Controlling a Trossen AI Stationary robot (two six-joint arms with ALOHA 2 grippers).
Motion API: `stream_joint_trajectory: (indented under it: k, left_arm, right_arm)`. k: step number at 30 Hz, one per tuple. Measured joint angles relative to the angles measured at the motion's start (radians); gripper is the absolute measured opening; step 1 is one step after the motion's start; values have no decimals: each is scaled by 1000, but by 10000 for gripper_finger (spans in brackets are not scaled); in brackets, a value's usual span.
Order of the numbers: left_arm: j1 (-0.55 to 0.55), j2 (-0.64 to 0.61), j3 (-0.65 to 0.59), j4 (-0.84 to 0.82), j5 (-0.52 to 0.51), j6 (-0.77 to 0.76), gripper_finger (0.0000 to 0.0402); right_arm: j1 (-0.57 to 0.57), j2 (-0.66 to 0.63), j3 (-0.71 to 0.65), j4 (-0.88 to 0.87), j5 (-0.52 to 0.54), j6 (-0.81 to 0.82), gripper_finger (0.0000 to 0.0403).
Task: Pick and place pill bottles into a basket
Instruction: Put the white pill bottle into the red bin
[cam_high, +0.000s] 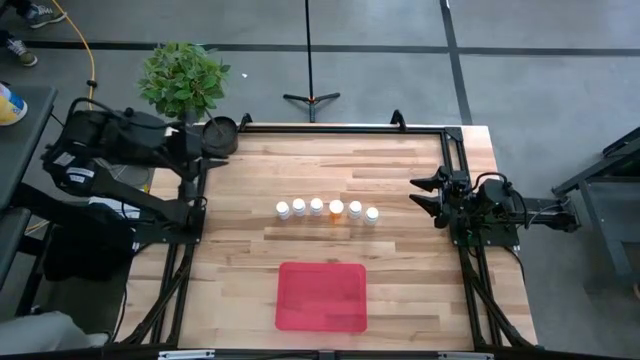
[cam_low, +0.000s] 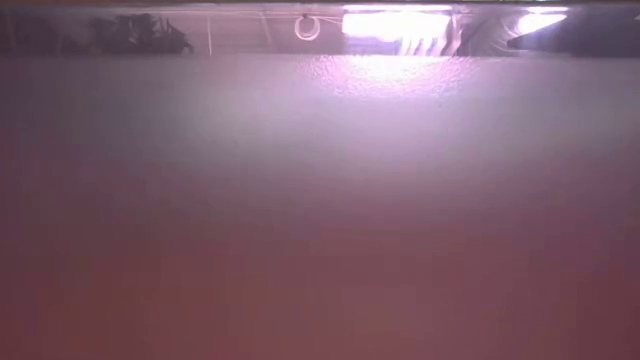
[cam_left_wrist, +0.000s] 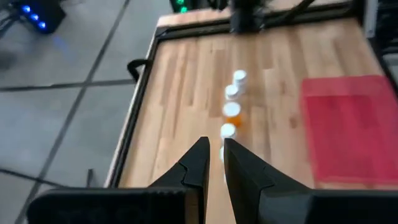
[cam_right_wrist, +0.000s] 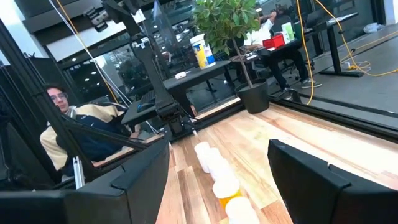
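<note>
Several pill bottles (cam_high: 327, 209) with white caps stand upright in a row across the middle of the table; one has an orange body (cam_high: 336, 210). The red basket (cam_high: 321, 296) lies flat near the table's near edge, with nothing in it. My left gripper (cam_left_wrist: 212, 163) is nearly shut and held high over the table's left edge, tipped down toward the row (cam_left_wrist: 231, 102). My right gripper (cam_high: 418, 194) stands open at the right edge, level, facing the bottles (cam_right_wrist: 214, 165) from a distance. Neither touches anything.
A plant (cam_high: 183, 78) in a small dark round pot (cam_high: 220, 135) stands at the far left corner. Black frame rails (cam_high: 455, 160) run along the table's left, right and far edges. A person (cam_right_wrist: 68, 124) sits beyond the left side. A red blur fills the low view.
</note>
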Motion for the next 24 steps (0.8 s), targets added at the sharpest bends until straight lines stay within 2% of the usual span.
stream_joint_trajectory:
  k: [7,12,16,24]
  left_arm:
    - [0,-7,-1,-15,126,-64,83]
    - [3,7,-32,-28,167,-96,83]
    - [84,12,-150,-12,241,-94,83]
    - [327,30,-437,145,449,49,83]
  right_arm:
    - [0,0,0,0,0,0,263]
    - [0,0,0,0,0,0,263]
    - [0,0,0,0,0,0,263]
    - [0,0,0,0,-7,3,263]
